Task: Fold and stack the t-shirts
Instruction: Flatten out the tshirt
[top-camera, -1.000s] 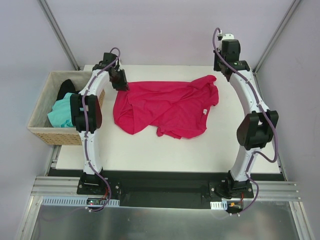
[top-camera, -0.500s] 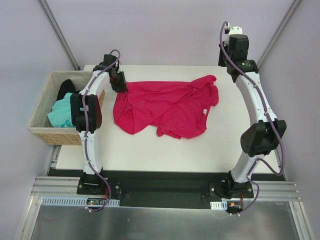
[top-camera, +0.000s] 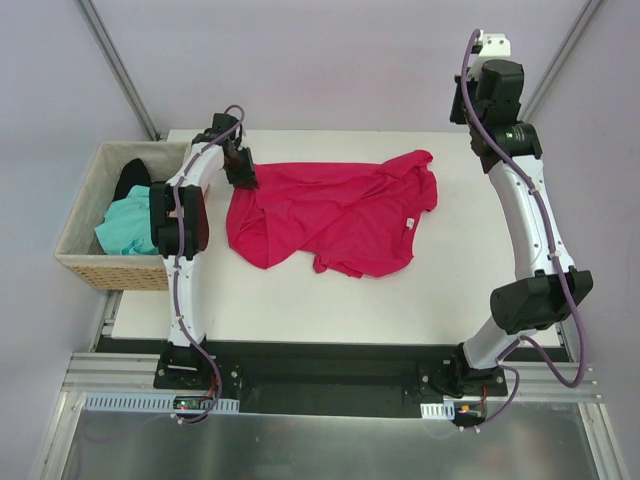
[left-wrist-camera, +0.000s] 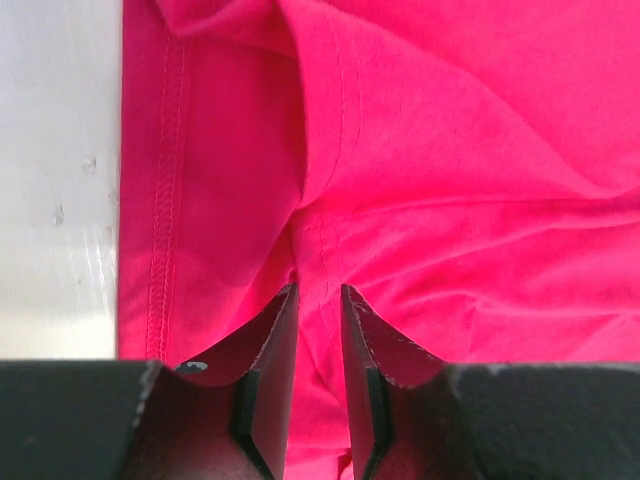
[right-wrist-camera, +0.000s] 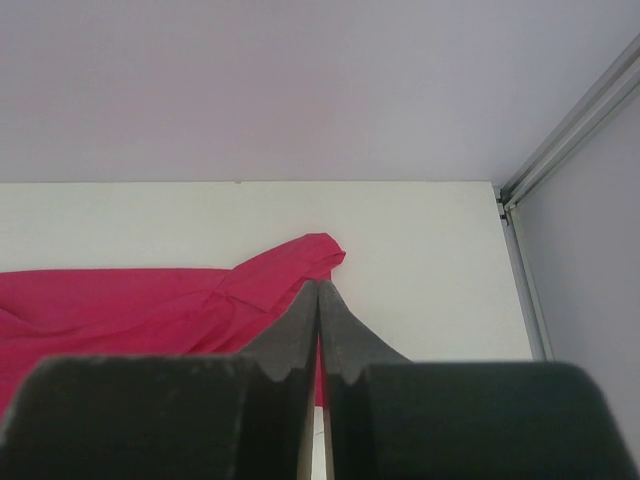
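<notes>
Table (top-camera: 330, 310) near strip bare white. Crimson t-shirt (top-camera: 340, 215) lies crumpled mid-table, not folded, white neck tag (top-camera: 409, 225) on its right side, one corner reaching toward the far right. Wicker basket (top-camera: 75, 235) sits over the table's left edge; mint-green t-shirt (top-camera: 125, 228) bunched inside at the near side, black t-shirt (top-camera: 130, 178) behind it. Left gripper (left-wrist-camera: 318, 290) is down on the crimson shirt's far-left edge, fingers nearly together, not yet pinching the red cloth. Right gripper (right-wrist-camera: 318, 285) is up over the far right corner, fingers pressed together, holding nothing, apart from the shirt.
</notes>
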